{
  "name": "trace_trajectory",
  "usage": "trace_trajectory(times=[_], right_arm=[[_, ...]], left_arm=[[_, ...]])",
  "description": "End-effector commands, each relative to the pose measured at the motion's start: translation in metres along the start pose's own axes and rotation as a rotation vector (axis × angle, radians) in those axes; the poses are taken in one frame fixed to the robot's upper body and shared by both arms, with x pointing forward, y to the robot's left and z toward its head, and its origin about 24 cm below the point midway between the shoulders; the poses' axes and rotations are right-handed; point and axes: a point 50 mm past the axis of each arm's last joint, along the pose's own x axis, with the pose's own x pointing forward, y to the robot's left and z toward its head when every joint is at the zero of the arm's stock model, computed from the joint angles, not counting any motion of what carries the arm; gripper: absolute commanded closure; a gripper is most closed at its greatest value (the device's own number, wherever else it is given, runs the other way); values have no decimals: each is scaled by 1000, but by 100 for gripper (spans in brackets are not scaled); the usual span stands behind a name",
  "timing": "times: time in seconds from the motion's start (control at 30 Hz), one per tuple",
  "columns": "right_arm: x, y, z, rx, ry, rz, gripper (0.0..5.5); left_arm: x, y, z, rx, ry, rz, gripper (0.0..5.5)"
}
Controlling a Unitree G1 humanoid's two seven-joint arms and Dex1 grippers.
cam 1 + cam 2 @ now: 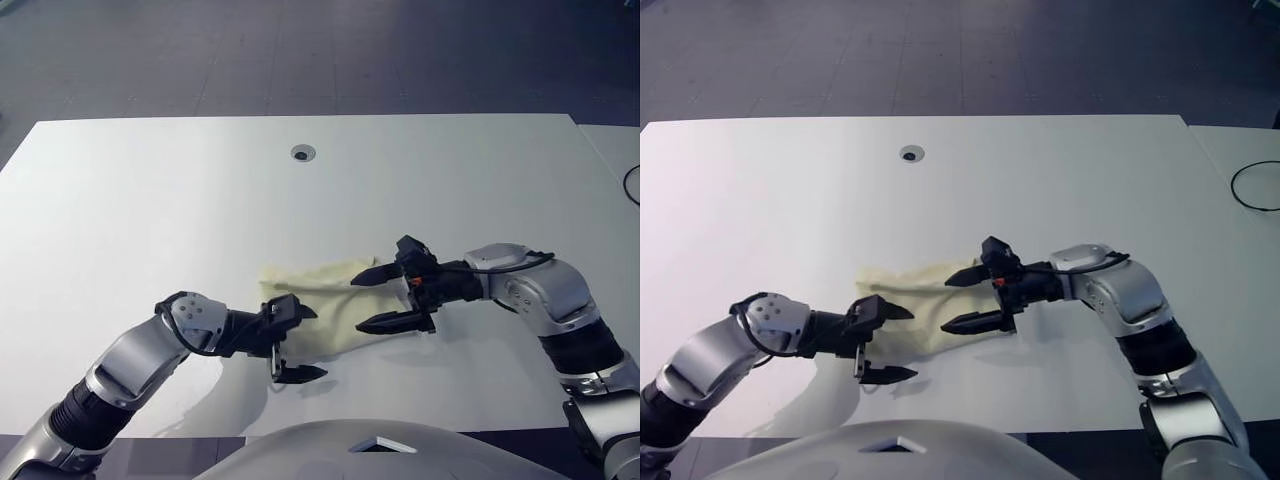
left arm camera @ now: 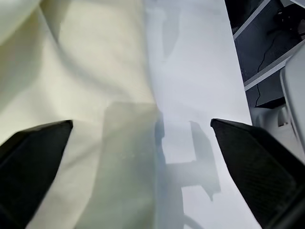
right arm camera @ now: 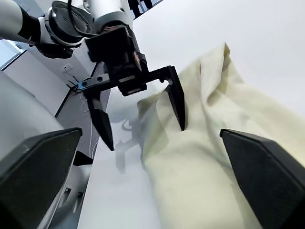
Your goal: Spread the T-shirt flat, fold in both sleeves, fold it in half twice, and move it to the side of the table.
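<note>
You are working in what looks like a robotics lab or test room rather than a home. In front of you is a large white rectangular tabletop of the office-desk kind, with a round grey cable port set into it near the far edge. Beyond it runs a dark grey floor laid in large square panels, as in an office or lab. On your right, just beside the first, stands a second white tabletop, and a thin black cable loop lies on it.

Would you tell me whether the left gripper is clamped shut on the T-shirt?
No, the left gripper is open, fingers straddling the edge of the T-shirt.
</note>
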Motion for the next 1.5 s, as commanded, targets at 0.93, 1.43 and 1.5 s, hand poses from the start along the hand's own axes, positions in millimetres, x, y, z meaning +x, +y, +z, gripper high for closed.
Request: trace_trajectory(times=[0.93,1.43,1.5], right_arm=[[0,-17,19,-163,36,-81,11],[4,-44,27,-520,-6,-410,11],[8,-39,21,-609,57,-373,11]], left_arm=[[-1,0,-5,17,32,-3,10],[-10,11,18,57,-43,57,10],[-9,11,17,55,-38,55,10]])
